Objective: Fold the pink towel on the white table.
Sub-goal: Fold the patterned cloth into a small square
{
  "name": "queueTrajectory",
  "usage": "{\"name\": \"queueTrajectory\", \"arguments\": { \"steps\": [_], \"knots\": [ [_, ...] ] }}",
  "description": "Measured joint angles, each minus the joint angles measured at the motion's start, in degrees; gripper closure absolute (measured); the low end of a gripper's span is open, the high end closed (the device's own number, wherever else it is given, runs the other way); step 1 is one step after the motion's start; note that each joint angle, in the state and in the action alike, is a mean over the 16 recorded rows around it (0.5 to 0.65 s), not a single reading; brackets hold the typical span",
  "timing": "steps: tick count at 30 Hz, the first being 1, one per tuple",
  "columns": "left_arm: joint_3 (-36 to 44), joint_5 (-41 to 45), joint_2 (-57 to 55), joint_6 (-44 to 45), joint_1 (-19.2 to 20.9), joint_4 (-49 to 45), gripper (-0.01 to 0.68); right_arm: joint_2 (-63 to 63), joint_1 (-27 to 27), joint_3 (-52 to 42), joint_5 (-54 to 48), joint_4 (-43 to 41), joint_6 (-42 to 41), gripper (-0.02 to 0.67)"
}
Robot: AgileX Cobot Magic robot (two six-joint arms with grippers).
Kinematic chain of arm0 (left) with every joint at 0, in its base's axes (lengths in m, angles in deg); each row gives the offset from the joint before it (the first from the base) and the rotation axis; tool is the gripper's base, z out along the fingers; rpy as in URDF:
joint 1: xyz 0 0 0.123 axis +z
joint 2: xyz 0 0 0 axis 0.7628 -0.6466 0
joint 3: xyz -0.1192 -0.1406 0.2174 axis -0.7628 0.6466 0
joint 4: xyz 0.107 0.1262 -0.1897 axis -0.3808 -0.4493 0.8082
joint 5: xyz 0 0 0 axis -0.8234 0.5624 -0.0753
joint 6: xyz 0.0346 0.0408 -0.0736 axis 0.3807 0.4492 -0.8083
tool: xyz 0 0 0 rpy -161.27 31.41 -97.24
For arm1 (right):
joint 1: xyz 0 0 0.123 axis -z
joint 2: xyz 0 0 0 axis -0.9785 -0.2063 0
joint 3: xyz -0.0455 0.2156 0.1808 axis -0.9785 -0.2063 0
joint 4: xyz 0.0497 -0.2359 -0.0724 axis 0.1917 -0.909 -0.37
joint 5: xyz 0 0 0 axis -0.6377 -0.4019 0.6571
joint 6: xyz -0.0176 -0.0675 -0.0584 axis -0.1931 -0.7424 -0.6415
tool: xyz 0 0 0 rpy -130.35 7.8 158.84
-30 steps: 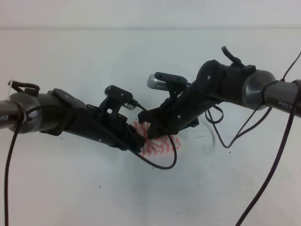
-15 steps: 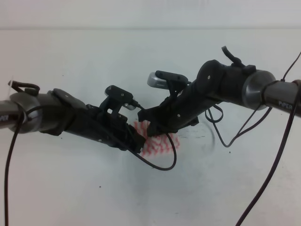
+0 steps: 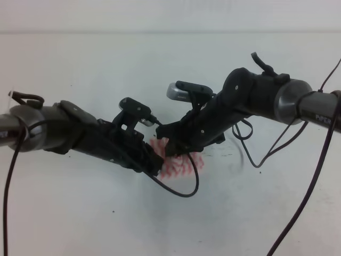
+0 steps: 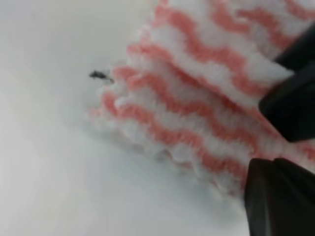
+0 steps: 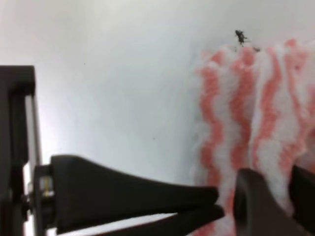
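Two arms of mine meet over the white tabletop, which fills nearly every view. The pink towel lies bunched near the tabletop's middle, mostly hidden under both wrists in the high view; only a small patch of pink-and-white wavy stripes shows below them.

Left fingers: dark pads sit against the towel's striped edge at the lower right of my left wrist view, close together, so they look closed on the towel.

Right fingers: they sit on the cloth at the lower right of my right wrist view; whether they pinch it I cannot tell.

A small dark speck sits on the tabletop, touching the towel's edge.
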Motion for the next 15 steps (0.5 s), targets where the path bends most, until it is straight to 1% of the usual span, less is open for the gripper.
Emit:
{"name": "queueTrajectory", "arguments": {
  "steps": [4, 8, 15],
  "knots": [
    [0.12, -0.33, 1.08, -0.31, 0.51, -0.75, 0.678, 0.00, 0.00, 0.03, -0.12, 0.69, -0.01, 0.501],
    [0.23, -0.64, 2.03, -0.76, 1.34, -1.57, 0.678, -0.01, 0.00, 0.10, -0.51, 1.59, -0.02, 0.479],
    [0.24, -1.09, 2.99, -1.57, 3.18, -2.11, 0.678, -0.07, 0.00, 0.24, -2.39, 3.28, -0.08, 0.474]
  ]
}}
